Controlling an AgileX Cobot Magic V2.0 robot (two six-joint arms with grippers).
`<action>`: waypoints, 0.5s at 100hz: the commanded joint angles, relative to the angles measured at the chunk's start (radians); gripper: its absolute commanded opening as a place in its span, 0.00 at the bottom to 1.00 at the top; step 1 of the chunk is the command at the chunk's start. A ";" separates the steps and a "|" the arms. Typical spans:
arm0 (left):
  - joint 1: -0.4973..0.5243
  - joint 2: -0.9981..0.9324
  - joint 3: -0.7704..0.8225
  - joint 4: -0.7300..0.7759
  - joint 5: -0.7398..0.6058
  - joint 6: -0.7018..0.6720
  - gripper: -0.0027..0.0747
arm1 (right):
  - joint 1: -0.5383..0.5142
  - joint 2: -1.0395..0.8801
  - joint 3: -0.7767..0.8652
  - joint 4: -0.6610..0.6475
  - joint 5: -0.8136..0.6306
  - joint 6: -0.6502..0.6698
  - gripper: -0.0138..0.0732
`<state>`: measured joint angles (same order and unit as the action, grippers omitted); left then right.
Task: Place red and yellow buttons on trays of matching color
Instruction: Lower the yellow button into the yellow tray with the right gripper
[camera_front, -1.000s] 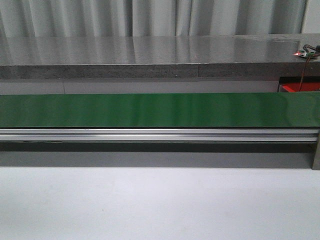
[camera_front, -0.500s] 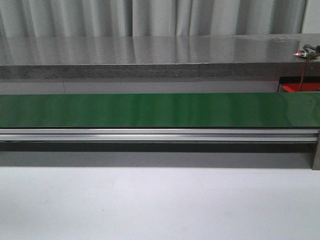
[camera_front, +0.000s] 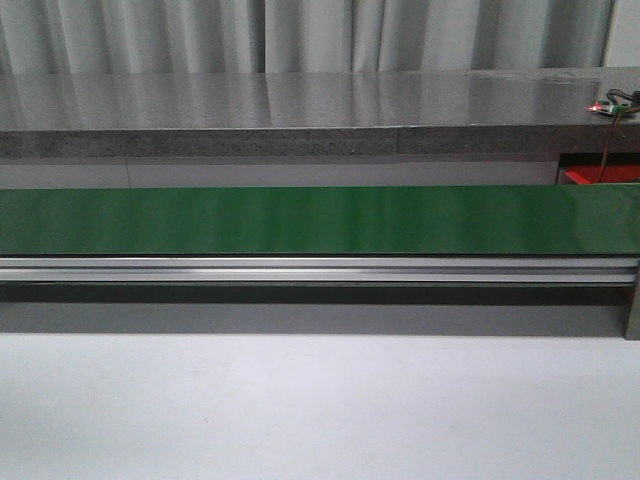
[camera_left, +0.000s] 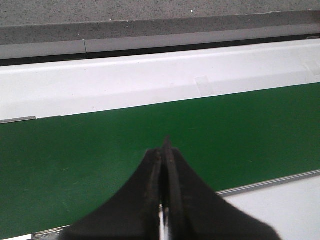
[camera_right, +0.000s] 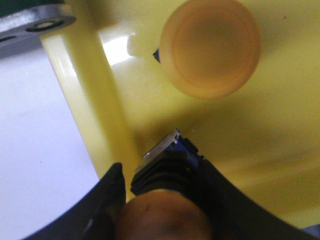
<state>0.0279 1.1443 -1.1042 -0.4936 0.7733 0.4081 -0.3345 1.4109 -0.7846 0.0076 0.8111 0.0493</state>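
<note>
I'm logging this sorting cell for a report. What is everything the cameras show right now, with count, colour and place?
Conveyor belt: one, green, running across the front view; nothing on the stretch shown.
Belt rail: one, silver, along the belt's near edge.
Table: one, white, in front of the belt.
Counter: one, grey, behind the belt.
Curtain: one, pale grey, at the back.
Tray: one, yellow, under the right gripper.
Loose button: one, yellow-orange, lying in the tray.
Held button: one, yellow-orange cap on a dark ribbed body, over the tray near its rim.
Red object: one, far right behind the belt; unclear what.
Left gripper: shut, empty, over the belt.
Right gripper: shut on the held button.
</note>
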 joint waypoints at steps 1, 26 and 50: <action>-0.007 -0.019 -0.025 -0.035 -0.050 -0.005 0.01 | -0.005 -0.013 -0.019 0.005 -0.022 -0.003 0.40; -0.007 -0.019 -0.025 -0.035 -0.050 -0.005 0.01 | -0.005 -0.008 -0.019 0.005 -0.014 -0.003 0.51; -0.007 -0.019 -0.025 -0.035 -0.050 -0.005 0.01 | -0.005 -0.009 -0.024 0.005 0.006 0.017 0.81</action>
<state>0.0279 1.1443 -1.1042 -0.4936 0.7733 0.4081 -0.3345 1.4301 -0.7846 0.0112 0.8093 0.0607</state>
